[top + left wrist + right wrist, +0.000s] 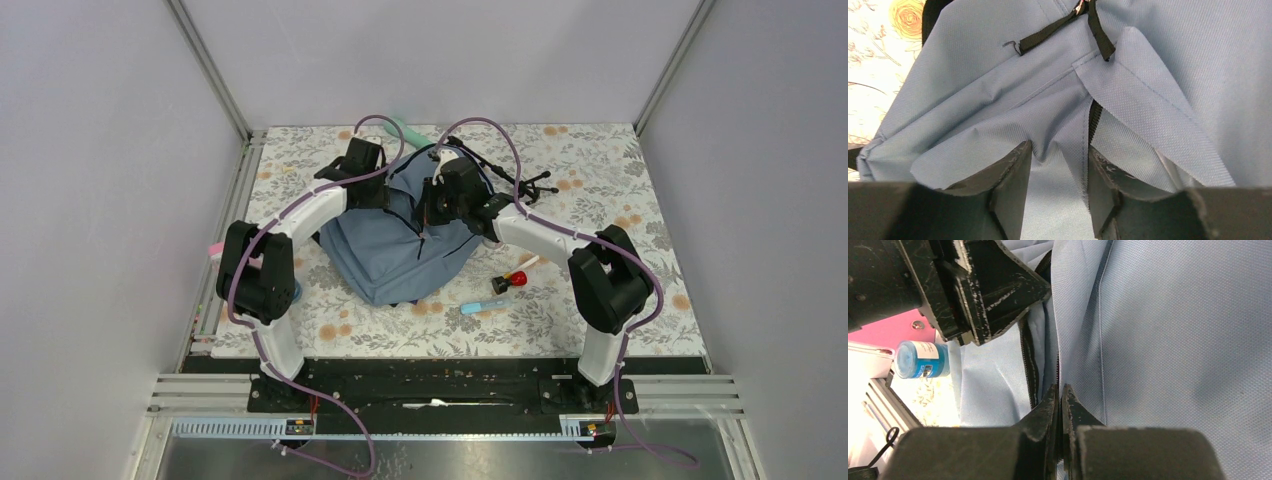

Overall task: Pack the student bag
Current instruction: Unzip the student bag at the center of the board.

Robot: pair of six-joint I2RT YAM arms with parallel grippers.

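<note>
The student bag (395,255), slate-blue fabric with black straps, lies in the middle of the flowered table. My left gripper (383,188) is pressed down onto its far top part. In the left wrist view its jaws (1058,160) stand apart, with a puckered fold of bag fabric (1048,125) and a zipper edge between them. My right gripper (428,215) is just to its right, over the bag. In the right wrist view it (1059,397) is shut on a thin edge of bag fabric (1158,340) beside the dark zipper (1027,355). The left gripper's fingers (993,290) show close by.
A red-capped item (516,279) and a light-blue pen-like item (485,304) lie right of the bag. A black tangled thing (525,182) and a teal item (400,128) are at the back. A blue-lidded jar (922,360) and a pink item (893,330) sit on the left.
</note>
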